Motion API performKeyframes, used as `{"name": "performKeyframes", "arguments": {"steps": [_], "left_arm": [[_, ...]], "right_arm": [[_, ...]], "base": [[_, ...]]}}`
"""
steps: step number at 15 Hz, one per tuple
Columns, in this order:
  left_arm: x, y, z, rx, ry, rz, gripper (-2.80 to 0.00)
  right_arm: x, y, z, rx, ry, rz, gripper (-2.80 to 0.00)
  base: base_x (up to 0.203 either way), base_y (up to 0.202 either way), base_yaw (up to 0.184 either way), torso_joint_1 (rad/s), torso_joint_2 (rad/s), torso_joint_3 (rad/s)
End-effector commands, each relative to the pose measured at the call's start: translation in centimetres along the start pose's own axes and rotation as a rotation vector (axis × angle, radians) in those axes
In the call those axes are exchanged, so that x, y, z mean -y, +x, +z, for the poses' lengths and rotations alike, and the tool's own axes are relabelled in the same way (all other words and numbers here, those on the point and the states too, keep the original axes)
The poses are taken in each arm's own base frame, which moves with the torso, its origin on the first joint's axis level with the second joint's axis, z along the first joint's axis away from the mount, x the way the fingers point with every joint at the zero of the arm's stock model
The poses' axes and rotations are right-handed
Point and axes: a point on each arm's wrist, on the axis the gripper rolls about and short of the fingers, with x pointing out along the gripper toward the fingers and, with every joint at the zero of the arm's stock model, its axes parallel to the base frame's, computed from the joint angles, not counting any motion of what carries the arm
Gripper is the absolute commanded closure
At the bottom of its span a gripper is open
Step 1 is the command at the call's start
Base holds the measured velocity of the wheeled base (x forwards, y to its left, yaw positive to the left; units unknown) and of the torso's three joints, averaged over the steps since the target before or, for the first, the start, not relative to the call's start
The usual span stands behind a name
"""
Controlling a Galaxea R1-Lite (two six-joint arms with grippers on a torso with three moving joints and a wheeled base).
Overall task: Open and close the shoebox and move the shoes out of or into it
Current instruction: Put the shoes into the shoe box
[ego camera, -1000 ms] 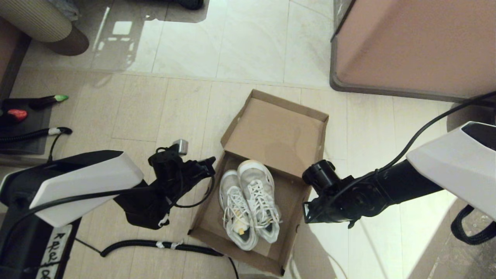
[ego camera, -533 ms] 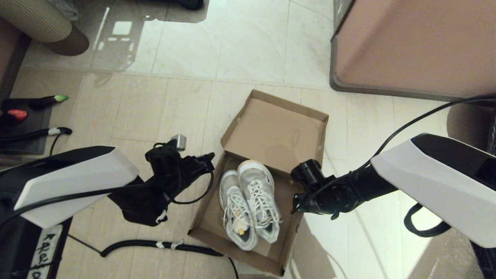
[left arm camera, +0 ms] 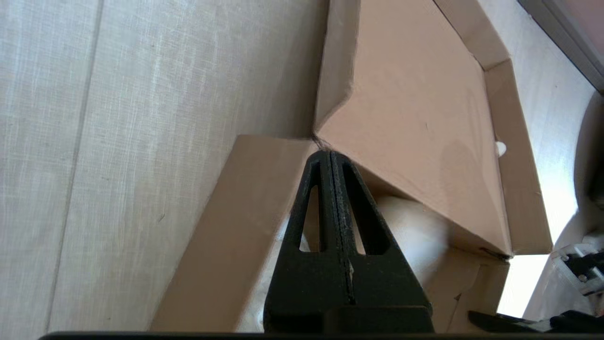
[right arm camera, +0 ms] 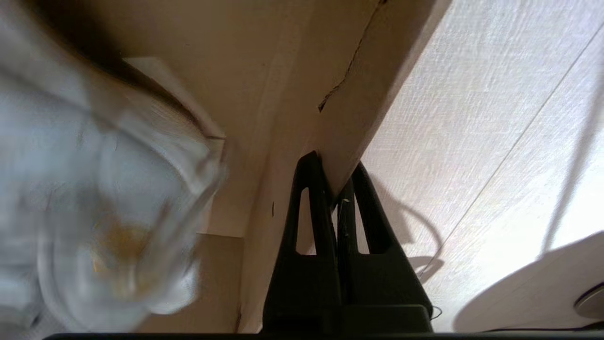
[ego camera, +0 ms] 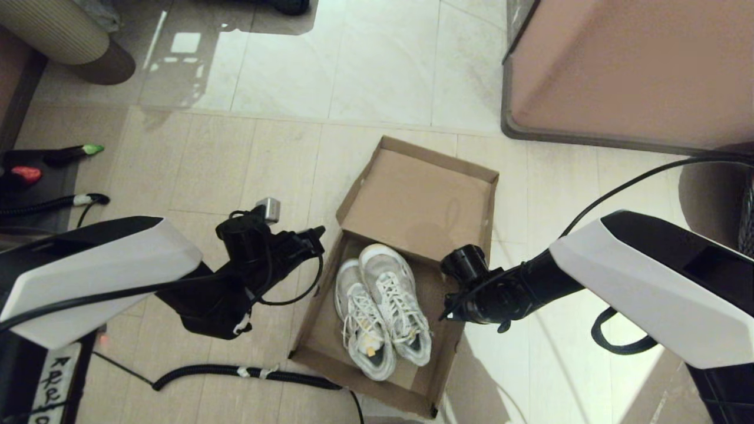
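Note:
The brown cardboard shoebox [ego camera: 318, 330] lies open on the floor, its hinged lid [ego camera: 418, 203] folded back flat on the far side. The two white lace-up shoes [ego camera: 383, 312] lie side by side inside, toes toward the lid. My right gripper [ego camera: 449, 316] is at the box's right wall; in the right wrist view the gripper [right arm camera: 332, 170] is shut on that wall [right arm camera: 302, 94], one finger inside and one outside, with a blurred shoe [right arm camera: 94, 189] beside it. My left gripper [ego camera: 318, 234] is shut and holds nothing; its tips [left arm camera: 331, 153] sit at the corner where the lid [left arm camera: 415, 108] meets the left wall [left arm camera: 236, 226].
A large pinkish-brown cabinet [ego camera: 636, 70] stands on the floor at the back right. A black corrugated cable [ego camera: 235, 371] runs along the floor near the box's front left corner. A dark mat [ego camera: 35, 200] with small items lies at the far left.
My right arm has come down onto the box's right wall and the gripper has shut there. The left arm has lifted a little. The shoes have turned slightly.

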Motion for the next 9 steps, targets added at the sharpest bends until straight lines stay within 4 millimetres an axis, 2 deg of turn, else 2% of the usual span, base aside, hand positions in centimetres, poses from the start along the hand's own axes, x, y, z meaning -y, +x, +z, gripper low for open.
{"name": "performKeyframes", "arguments": {"steps": [1, 3, 7, 9], "left_arm": [[0.1, 0.0, 0.2, 0.009, -0.001, -0.005, 0.00], [0.1, 0.0, 0.2, 0.009, -0.001, -0.005, 0.00], [0.1, 0.0, 0.2, 0.009, -0.001, -0.005, 0.00], [0.1, 0.0, 0.1, 0.007, -0.001, -0.005, 0.00]], "right_arm": [[0.6, 0.5, 0.3, 0.001, -0.004, -0.015, 0.00], [1.5, 1.1, 1.8, 0.026, -0.040, -0.023, 0.00], [3.5, 2.1, 7.5, 0.150, -0.069, -0.019, 0.00], [4.8, 2.5, 9.4, 0.184, -0.095, -0.004, 0.00]], "base": [[0.000, 0.000, 0.000, 0.000, 0.00, 0.000], [0.000, 0.000, 0.000, 0.000, 0.00, 0.000], [0.000, 0.000, 0.000, 0.000, 0.00, 0.000], [0.000, 0.000, 0.000, 0.000, 0.00, 0.000]]}}
